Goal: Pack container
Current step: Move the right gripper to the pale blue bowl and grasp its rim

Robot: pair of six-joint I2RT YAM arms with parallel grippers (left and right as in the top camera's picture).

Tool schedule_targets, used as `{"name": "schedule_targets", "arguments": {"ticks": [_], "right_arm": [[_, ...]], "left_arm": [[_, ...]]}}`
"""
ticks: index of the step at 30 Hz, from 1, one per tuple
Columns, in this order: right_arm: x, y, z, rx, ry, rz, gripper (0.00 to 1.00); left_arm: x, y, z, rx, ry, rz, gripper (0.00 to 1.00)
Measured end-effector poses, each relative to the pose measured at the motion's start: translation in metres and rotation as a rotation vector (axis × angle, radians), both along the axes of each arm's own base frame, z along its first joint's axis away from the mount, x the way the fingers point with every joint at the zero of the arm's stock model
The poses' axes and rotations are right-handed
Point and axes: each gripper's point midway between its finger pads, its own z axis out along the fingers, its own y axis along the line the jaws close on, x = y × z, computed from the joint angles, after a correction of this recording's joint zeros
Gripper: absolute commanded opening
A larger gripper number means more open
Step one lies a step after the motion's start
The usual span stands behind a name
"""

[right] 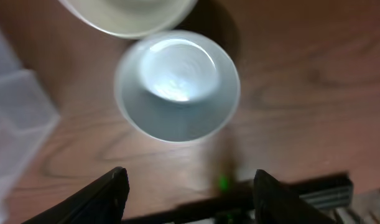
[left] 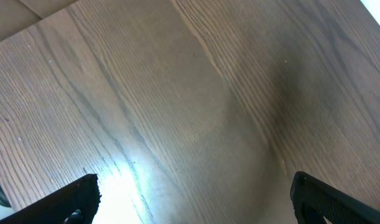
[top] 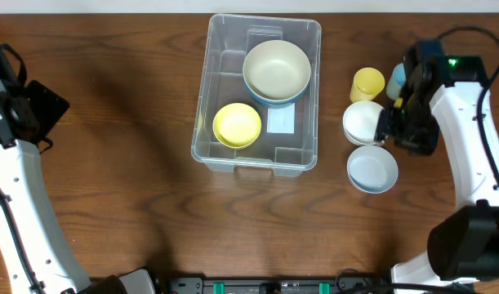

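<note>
Overhead: the container point(top: 220, 122) sits toward twelve o'clock on the dark wooden table point(top: 110, 204), three bowls inside. Left wrist: left gripper point(left: 196, 199) spread wide over bare woodgrain. Right wrist: right gripper point(right: 190, 196) spread, pale bowl point(right: 177, 87) at twelve o'clock, container at nine

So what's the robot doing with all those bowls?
It's packing dishes into the clear plastic bin. A cream bowl, a blue bowl and a small yellow bowl already sit inside. The right gripper is open above a pale blue bowl on the table, beside a white bowl and a yellow cup. The left gripper is open too, holding nothing.
</note>
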Motion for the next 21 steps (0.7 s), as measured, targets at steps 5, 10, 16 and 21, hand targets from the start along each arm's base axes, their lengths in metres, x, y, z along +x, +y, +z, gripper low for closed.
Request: {"name": "schedule_targets", "arguments": {"ticks": [5,10,16,21], "right_arm": [[-0.008,-0.016,-0.028,-0.008,0.027,-0.057,0.7],[-0.02,-0.021,-0.07,-0.012,0.052,-0.087,0.72],[-0.033,-0.028,-0.106,-0.013,0.053,-0.147,0.73],[-0.034,-0.027,-0.126,0.004,0.022,-0.162,0.69]], "left_arm": [[0.0,0.0,0.0,0.0,0.0,0.0,0.98],[0.0,0.0,0.0,0.0,0.0,0.0,0.98],[0.0,0.0,0.0,0.0,0.0,0.0,0.98],[0.0,0.0,0.0,0.0,0.0,0.0,0.98]]}}
